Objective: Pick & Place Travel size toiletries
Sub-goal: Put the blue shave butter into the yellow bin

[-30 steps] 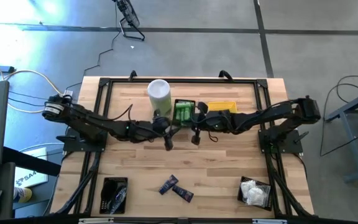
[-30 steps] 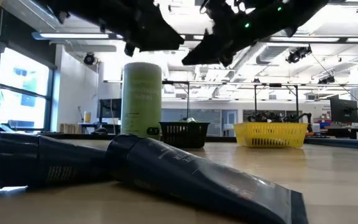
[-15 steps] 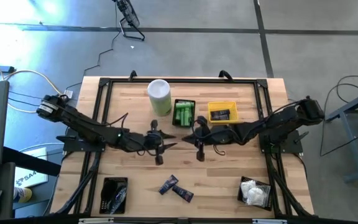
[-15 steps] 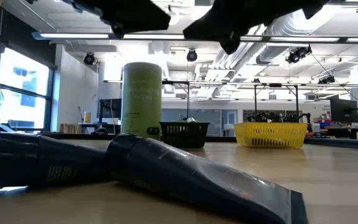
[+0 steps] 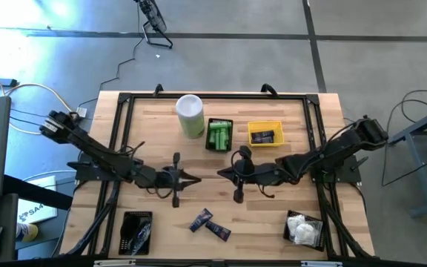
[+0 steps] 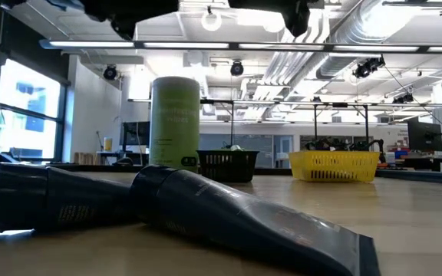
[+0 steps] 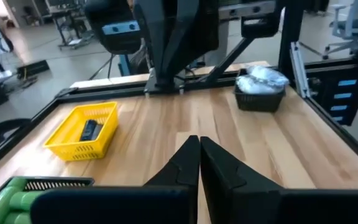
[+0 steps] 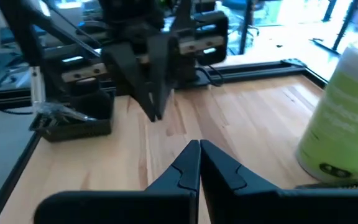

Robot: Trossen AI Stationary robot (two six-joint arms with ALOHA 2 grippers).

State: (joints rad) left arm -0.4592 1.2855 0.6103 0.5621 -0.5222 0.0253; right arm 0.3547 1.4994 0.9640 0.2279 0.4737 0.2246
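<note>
Two dark navy tubes point(image 5: 210, 224) lie unsorted near the wooden counter point(image 5: 273, 215)'s front edge. Left gripper point(image 5: 176, 197) and right gripper point(image 5: 237, 194) hover mid-counter, jaws together, empty.

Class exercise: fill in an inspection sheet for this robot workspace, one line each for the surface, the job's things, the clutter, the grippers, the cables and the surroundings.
Surface: wooden table with a black frame along its edges.
Job's things: two dark navy tubes lying loose near the front edge; green bottles in the black basket; a dark item in the yellow basket; white packets in a black basket; dark pieces in another black basket.
Clutter: a tall white-and-green canister, upright.
Grippers: left gripper and right gripper both shut, empty, above mid-table.
Cables: white cable leading to the left arm's base.
Surroundings: workshop floor; another table at the right.
</note>
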